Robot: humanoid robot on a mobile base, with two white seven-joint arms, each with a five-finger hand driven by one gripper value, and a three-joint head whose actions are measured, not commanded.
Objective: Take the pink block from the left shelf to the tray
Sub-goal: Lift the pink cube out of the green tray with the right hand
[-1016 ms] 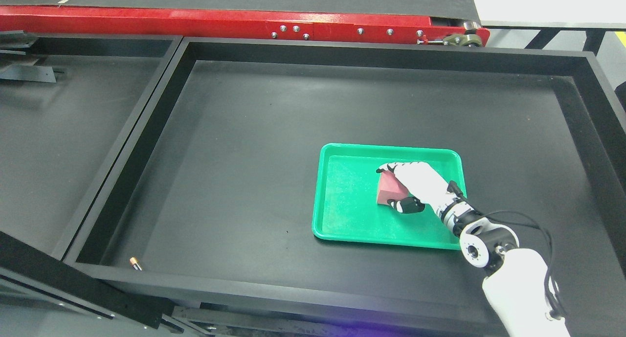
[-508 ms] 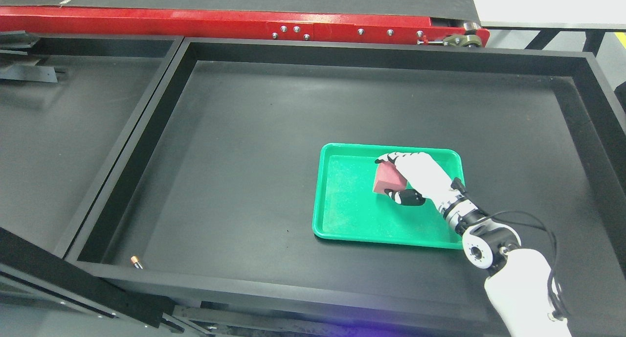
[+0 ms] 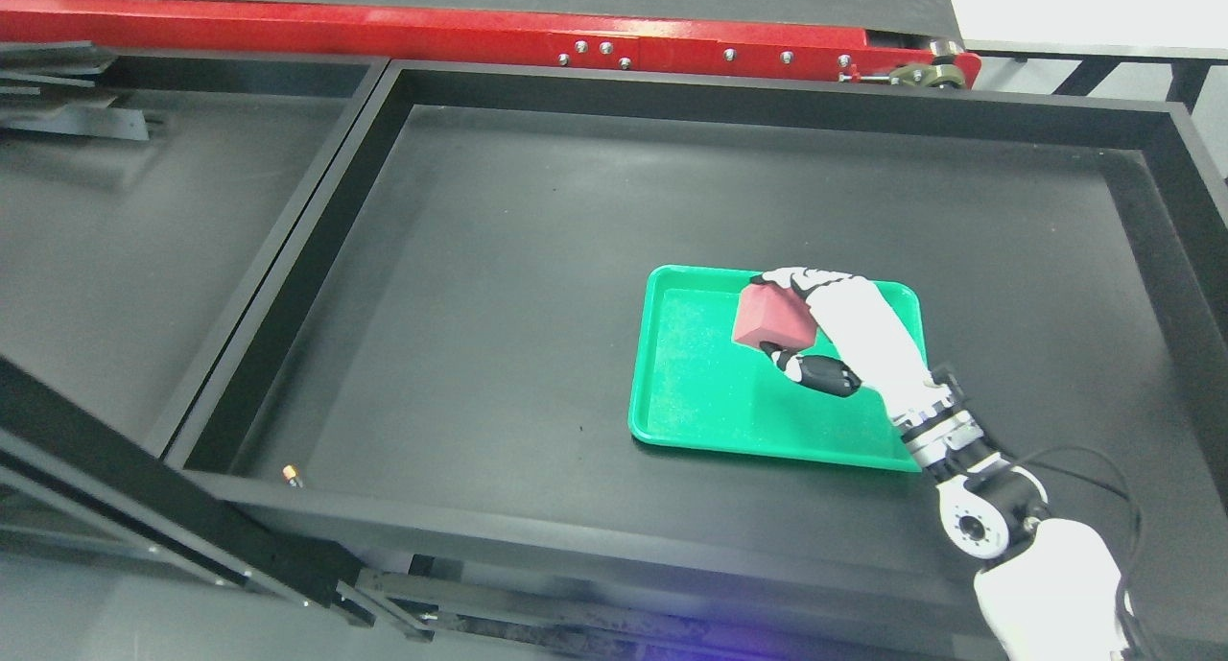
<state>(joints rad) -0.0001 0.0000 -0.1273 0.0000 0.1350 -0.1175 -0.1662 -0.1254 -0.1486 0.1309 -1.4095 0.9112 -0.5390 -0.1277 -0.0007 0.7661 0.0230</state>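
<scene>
Fingertips [image 3: 767,281] and thumb [image 3: 815,373] of the right hand [image 3: 835,330] are pinching the pink block [image 3: 770,319] on opposite faces, above the green tray [image 3: 700,392] at its 1 o'clock area. Block appears light, rigid, matte; flat opposing faces are offering secure purchase.

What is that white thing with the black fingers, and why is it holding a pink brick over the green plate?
That white thing is a robot's right hand at the end of its arm. The picture comes from a camera on the robot's head, looking down, like its eyes. The hand grips a pink block over a green tray. The tray lies in a big black shelf box. Its job is to lift the block out of the tray. A tiny battery-like thing lies in the near corner. The other hand is out of sight.
</scene>
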